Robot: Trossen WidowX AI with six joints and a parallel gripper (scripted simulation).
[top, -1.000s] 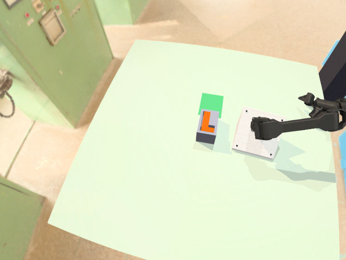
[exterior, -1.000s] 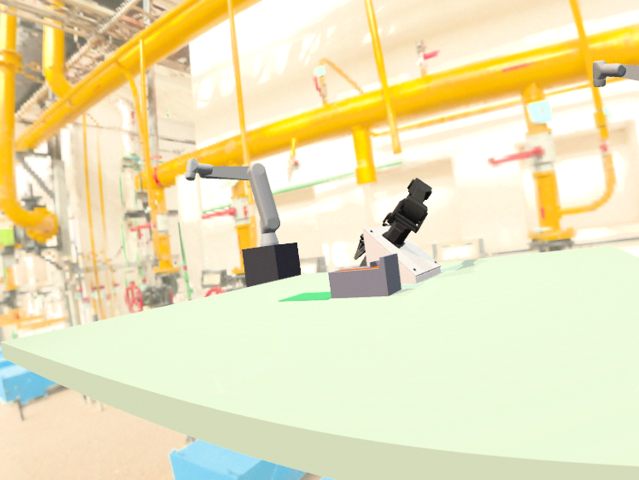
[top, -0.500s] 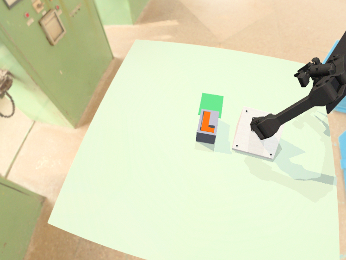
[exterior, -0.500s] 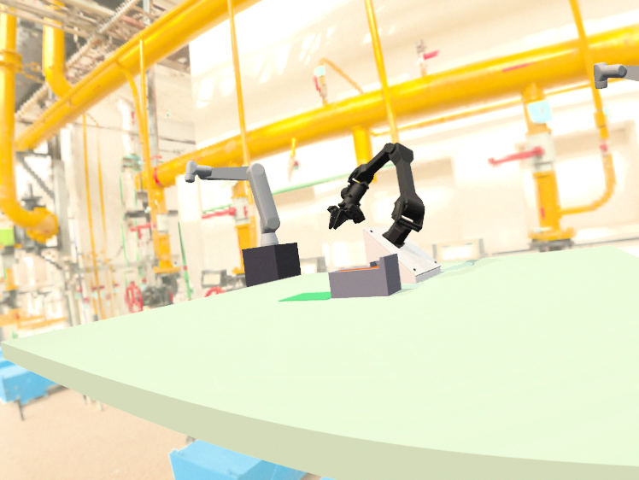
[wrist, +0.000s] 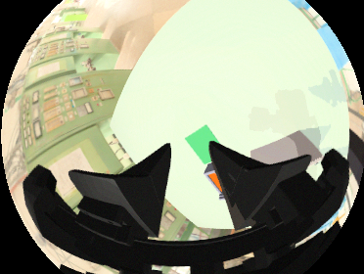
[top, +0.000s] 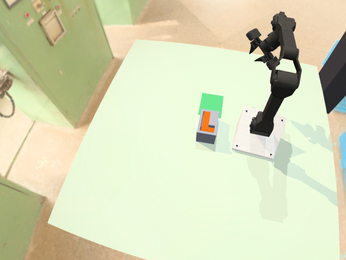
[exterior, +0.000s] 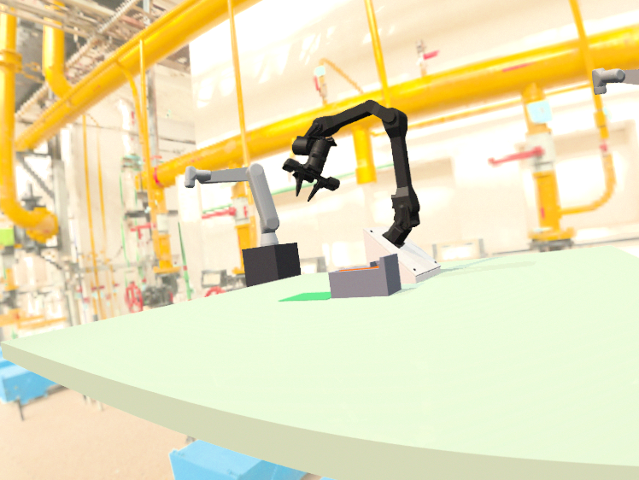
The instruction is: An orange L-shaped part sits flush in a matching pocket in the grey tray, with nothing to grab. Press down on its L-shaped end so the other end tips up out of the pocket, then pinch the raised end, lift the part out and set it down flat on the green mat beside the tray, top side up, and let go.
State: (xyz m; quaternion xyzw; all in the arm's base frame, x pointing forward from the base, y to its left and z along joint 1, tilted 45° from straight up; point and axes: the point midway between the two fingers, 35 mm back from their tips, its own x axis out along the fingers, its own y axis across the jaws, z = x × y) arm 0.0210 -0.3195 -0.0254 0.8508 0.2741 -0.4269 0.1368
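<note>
1. While the part sits untouched, I note from left to right: green mat (top: 212, 103), then grey tray (top: 207, 126) touching the mat's near edge, then my base plate (top: 258, 133) on the table (top: 145, 178).
2. The orange L-shaped part (top: 207, 122) lies flush in the tray pocket; no edge is proud.
3. I judge it rigid, light and smooth-faced, likely slippery; pressing the L-shaped end should tip the straight end up for a pinch across its width.
4. My end effector (exterior: 308, 186) hangs high above the table, fingers partly drawn in, grasping nothing.
</note>
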